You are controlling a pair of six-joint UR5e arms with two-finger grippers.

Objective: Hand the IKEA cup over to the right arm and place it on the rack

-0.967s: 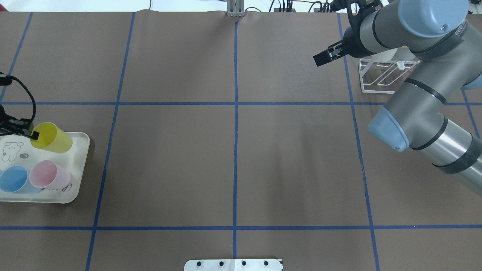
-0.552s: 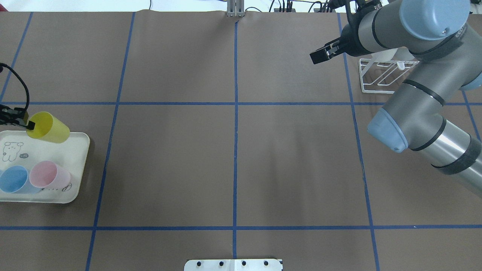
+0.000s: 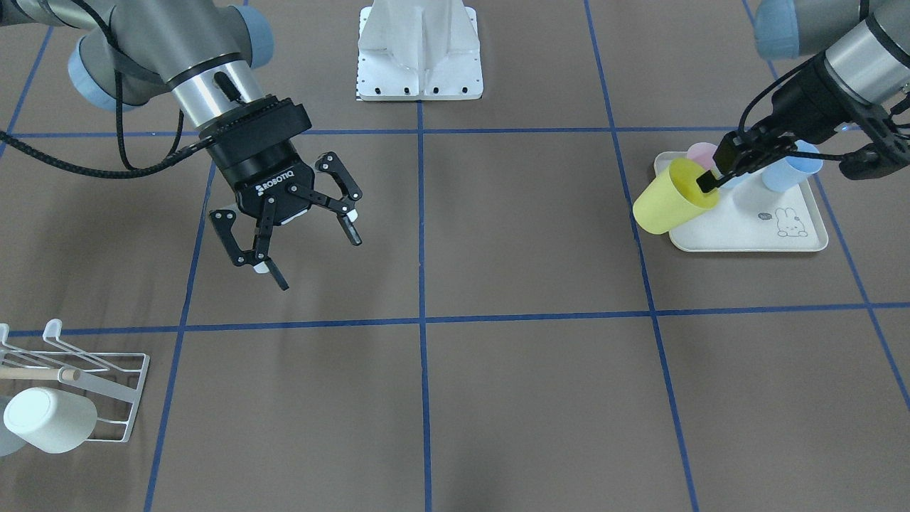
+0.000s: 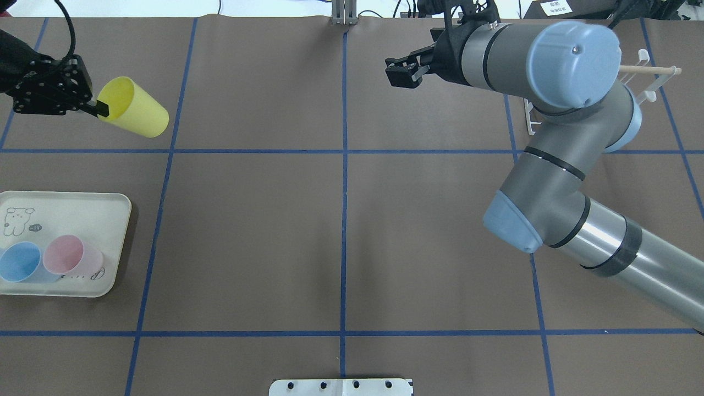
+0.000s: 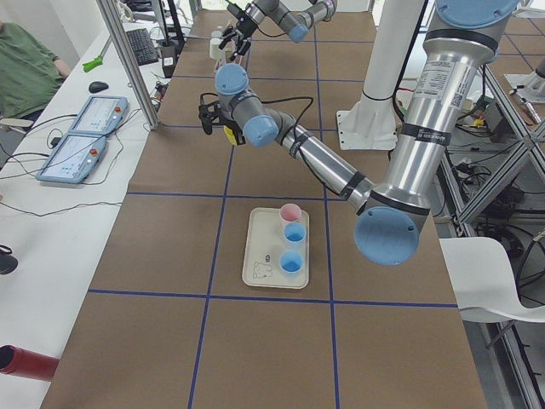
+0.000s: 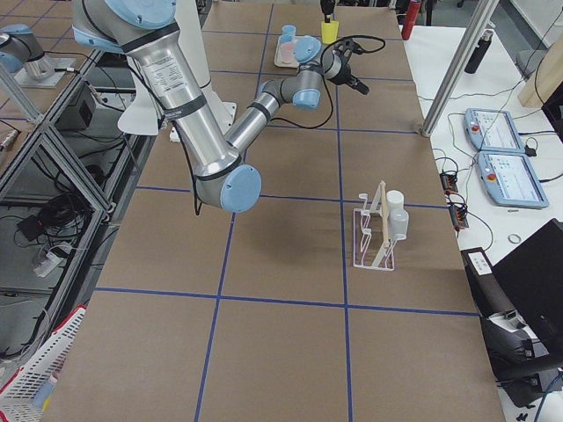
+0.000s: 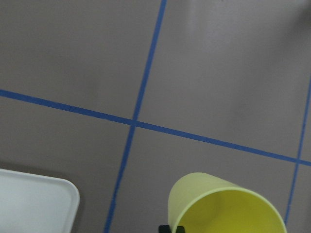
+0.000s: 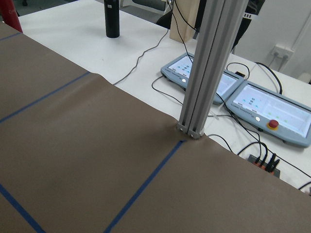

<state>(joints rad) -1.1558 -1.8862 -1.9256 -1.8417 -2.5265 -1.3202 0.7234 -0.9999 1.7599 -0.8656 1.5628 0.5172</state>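
Yellow plastic cup [image 4: 135, 115] — light, stiff, probably slick — hangs tilted above the table [image 4: 341, 231] on the robot's left, the left gripper [image 4: 102, 109] clamped on its rim. Right gripper [image 3: 320, 263]: fingers spread, empty. Best hold — across the mid-body, below the rim.

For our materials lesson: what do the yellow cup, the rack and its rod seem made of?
The yellow cup looks like plastic: uniform colour, smooth matte wall. The rack is probably white-coated metal wire: thin bent strands. Its rod looks like bare wood: pale tan.
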